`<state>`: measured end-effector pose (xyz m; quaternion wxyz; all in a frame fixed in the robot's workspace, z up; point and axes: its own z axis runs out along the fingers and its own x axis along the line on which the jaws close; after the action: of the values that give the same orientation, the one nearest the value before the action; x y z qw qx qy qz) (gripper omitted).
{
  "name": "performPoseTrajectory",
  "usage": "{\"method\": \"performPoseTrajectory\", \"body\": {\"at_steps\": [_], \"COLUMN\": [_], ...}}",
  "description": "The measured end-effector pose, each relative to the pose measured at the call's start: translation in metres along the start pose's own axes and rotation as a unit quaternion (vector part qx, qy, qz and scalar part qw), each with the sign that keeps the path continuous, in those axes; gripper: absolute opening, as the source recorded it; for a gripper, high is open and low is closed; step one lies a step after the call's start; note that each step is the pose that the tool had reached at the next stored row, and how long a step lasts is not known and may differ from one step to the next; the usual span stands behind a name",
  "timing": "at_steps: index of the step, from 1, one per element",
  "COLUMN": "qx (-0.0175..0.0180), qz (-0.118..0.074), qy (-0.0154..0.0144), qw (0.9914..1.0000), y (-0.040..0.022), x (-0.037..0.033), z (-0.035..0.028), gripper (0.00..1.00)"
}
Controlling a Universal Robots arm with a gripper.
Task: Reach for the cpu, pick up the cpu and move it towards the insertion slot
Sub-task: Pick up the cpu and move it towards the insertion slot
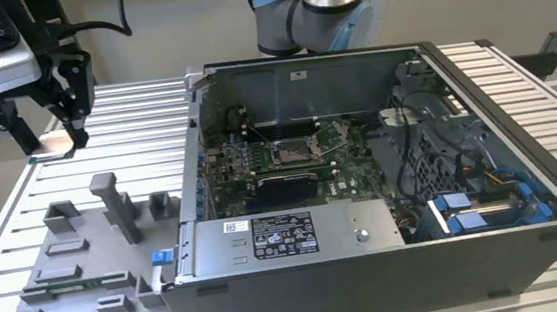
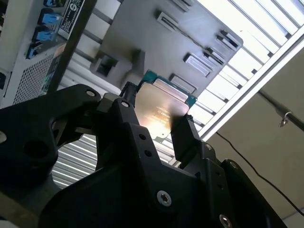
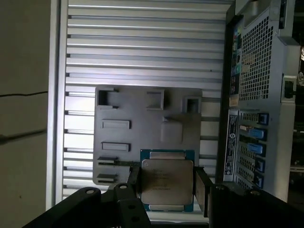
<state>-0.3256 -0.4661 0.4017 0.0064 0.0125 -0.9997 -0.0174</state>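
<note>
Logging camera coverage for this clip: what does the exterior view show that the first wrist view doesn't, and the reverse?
Exterior view: the insertion slot inside the open computer case, plus the arm. First wrist view: the cpu's silvery face, held between the gripper's fingers. Both: the gripper, grey tray, case and slatted table.

Your thin square cpu shows a silvery metal face edged in teal-green (with a warm glare in the second wrist view). The angular gripper is black. The moulded plastic tray is plain grey, the slatted table striped pale silver. The boxy computer case is dark grey with blue clips; the square insertion slot is silver-framed, dark-centred.
</note>
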Motion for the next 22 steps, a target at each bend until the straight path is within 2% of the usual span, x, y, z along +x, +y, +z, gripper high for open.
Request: {"method": "performPoseTrajectory", "body": {"at_steps": [5, 11, 22], "qx": [-0.0001, -0.0002, -0.0002], "qz": [0.000, 0.000, 0.000], "qy": [0.0022, 0.0064, 0.0081], "qw": [1.00000, 0.99998, 0.99997], "y": [-0.0004, -0.0009, -0.0018], "x": [-0.0159, -0.0374, -0.0723], "z": [-0.0003, -0.0006, -0.0011], "gripper": [0.00, 0.00, 0.00]}}
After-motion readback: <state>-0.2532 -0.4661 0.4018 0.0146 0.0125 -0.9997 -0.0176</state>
